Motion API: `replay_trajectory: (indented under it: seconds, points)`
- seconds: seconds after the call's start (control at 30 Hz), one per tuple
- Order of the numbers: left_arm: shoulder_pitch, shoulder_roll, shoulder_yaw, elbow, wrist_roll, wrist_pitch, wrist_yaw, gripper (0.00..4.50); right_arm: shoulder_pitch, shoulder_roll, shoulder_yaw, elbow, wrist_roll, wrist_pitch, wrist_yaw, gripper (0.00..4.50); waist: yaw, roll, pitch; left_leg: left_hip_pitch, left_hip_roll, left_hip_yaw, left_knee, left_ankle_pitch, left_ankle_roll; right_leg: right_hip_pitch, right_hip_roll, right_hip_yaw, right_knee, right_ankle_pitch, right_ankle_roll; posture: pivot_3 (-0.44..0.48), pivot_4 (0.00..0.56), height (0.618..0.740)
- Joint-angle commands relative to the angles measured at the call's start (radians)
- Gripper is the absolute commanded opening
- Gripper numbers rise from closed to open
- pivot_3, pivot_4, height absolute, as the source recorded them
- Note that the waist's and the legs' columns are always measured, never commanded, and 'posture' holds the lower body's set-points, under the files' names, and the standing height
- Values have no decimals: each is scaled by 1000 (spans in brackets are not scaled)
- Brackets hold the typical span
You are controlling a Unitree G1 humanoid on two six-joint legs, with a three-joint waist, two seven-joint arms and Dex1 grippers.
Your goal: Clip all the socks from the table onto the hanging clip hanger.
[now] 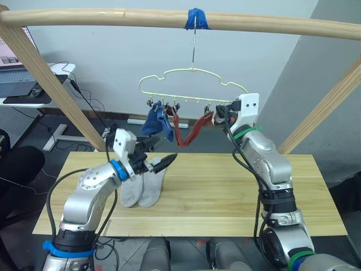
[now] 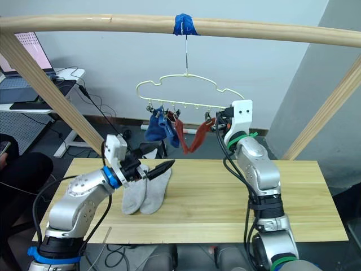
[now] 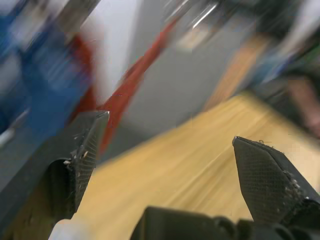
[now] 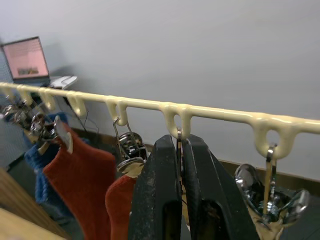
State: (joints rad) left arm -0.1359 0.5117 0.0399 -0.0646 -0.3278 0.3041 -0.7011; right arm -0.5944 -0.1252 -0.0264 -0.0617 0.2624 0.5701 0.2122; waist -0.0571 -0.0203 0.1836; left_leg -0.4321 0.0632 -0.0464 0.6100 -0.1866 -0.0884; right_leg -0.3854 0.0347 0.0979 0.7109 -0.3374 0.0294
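The cream clip hanger (image 1: 192,84) hangs by its hook from the rail. Two blue socks (image 1: 158,124) and two rust red socks (image 1: 187,132) are clipped to it. A pair of light grey socks (image 1: 144,187) lies on the table (image 1: 225,192) at the left. My left gripper (image 1: 161,161) is moving well above the table, open and empty, its fingers (image 3: 85,155) spread wide. My right gripper (image 1: 217,118) is up at the hanger's right end. Its fingers (image 4: 160,200) are shut on a metal clip under the hanger bar (image 4: 200,112), beside the red socks (image 4: 80,185).
A thick wooden rail (image 1: 113,17) with blue tape (image 1: 197,20) spans the top, held by slanted wooden posts (image 1: 51,84) at both sides. Another clip (image 4: 270,185) hangs empty next to my right gripper. A desk with a laptop (image 1: 22,84) stands behind on the left.
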Motion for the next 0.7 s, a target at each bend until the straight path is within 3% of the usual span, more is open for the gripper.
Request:
replay_trajectory:
  seconds: [0.03, 0.37, 0.57, 0.7]
  points:
    - [-5, 9, 3, 121, 104, -93, 65, 4500, 9, -26, -11, -48, 23, 23, 32, 9, 1, 0, 0, 0, 0, 0, 0, 0, 0, 0, 0, 0, 0, 0, 0, -6, 172, 740]
    - [-180, -7, 1, 692, 260, -201, 209, 4500, 33, -42, -17, -104, 39, 80, 20, 9, 6, 0, 0, -1, -1, 0, 0, 0, 0, 0, 0, -1, 0, 0, 1, -31, 168, 740]
    - [-273, -27, 4, 882, 275, -256, 204, 4500, 44, -50, -22, -132, 37, 104, 16, 9, 5, 0, 0, -1, -1, 0, 0, 0, 0, 0, 0, -1, 0, 0, 0, -46, 164, 740]
    - [-276, -19, 0, 907, 275, -272, 175, 3332, 48, -53, -26, -142, 39, 113, 13, 0, 0, 0, 0, -1, -1, 0, 0, 0, 0, 0, 0, -1, 0, 0, 0, -50, 161, 740]
